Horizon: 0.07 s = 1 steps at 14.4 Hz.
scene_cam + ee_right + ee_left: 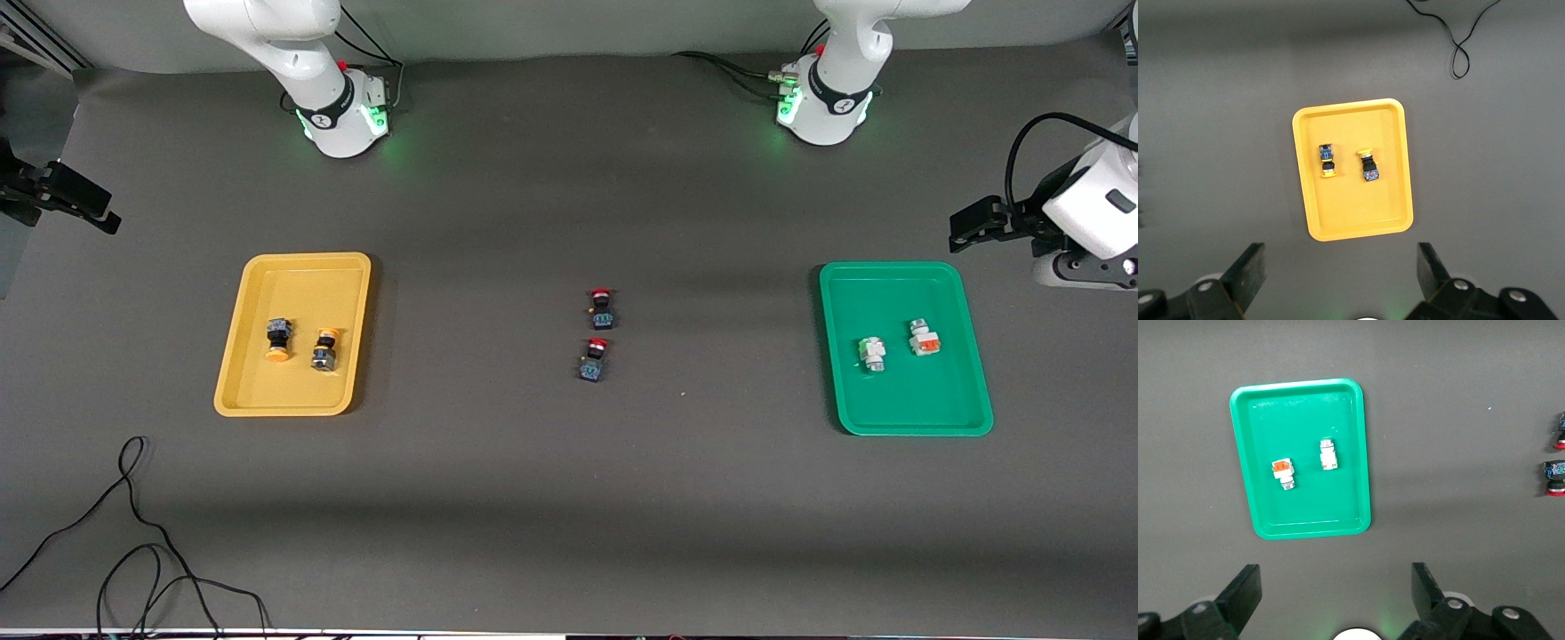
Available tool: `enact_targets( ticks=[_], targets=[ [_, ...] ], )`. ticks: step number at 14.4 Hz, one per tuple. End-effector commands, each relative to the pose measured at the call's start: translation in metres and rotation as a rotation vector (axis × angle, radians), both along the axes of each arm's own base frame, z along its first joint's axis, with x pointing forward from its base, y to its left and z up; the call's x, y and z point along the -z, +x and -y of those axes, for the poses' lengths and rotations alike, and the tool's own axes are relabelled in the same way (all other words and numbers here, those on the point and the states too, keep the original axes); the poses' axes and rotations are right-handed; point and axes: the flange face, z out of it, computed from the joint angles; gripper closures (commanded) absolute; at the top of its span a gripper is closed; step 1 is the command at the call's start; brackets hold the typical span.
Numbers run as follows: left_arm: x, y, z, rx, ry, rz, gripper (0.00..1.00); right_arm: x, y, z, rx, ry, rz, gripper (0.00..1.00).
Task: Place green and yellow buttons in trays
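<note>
A shallow yellow plastic tray [293,333] with rounded corners and a raised rim lies on the dark grey surface [569,498] toward the right arm's end. Inside it rest two black-bodied pushbuttons with orange-yellow round caps: the first yellow-capped button [279,340] and the second yellow-capped button [325,348] lie just beside each other, apart, both on their sides.

A matching green plastic tray [905,348] lies toward the left arm's end. It holds two white-bodied pushbuttons, apart from each other: the green-marked white button [872,353] and the orange-red-marked white button [924,338], which lies slightly farther from the front camera.

Between the trays, well apart from both, two black-bodied red-capped buttons [597,346] lie on the bare surface, one nearer the front camera than the other.

The left gripper [1335,603] hangs high over the surface near the green tray, its jaws spread wide and holding nothing. The right gripper [1341,280] hangs high near the yellow tray, jaws likewise wide apart and empty. A thin black cable [133,542] loops on the surface nearer the front camera than the yellow tray.
</note>
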Motion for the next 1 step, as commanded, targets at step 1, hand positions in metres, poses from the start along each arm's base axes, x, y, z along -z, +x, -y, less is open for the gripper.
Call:
enact_targets(
  ticks=[1],
  targets=[
    [-0.0032, -0.0033, 0.0019, 0.005, 0.015, 0.005, 0.00, -0.0020, -0.0017, 0.0006, 0.002, 0.017, 0.009, 0.00]
  ],
)
